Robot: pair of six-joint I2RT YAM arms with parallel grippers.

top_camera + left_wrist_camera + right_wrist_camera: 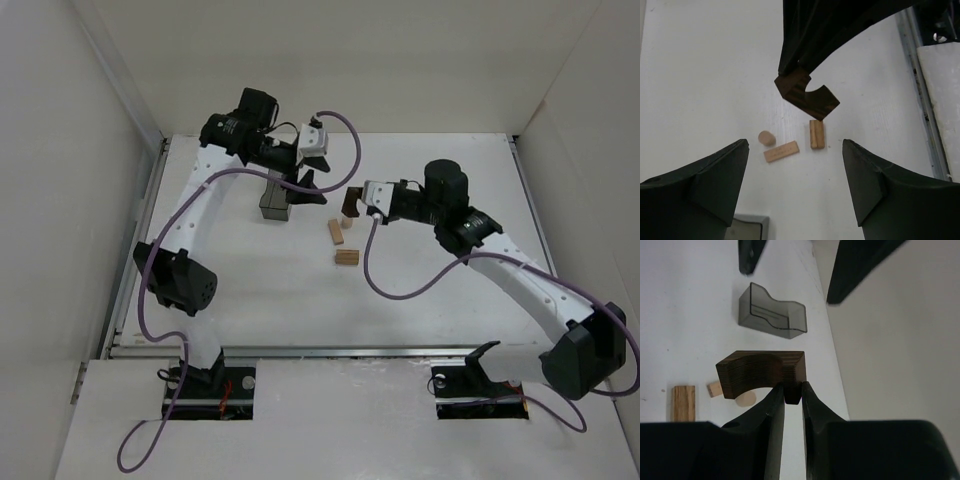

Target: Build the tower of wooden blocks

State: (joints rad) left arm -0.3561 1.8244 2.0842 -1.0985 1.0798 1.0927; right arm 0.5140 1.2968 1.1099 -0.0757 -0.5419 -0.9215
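Note:
My right gripper (360, 198) is shut on one leg of a dark brown arch-shaped wood block (349, 208) and holds it above the table; the right wrist view shows the jaws (793, 390) pinching the arch block (760, 371). Below it lie a light-tan flat block (335, 232), a second tan block (347, 257) and a small tan cylinder (348, 222), all separate. My left gripper (318, 188) is open and empty, just left of the arch. In the left wrist view the gripper (795, 170) frames the arch (807, 95), cylinder (766, 137) and two blocks (781, 151) (817, 134).
A dark translucent grey bin (274, 200) stands under my left wrist, left of the blocks; it shows in the right wrist view (772, 315) and its corner shows in the left wrist view (747, 227). White walls enclose the table on three sides.

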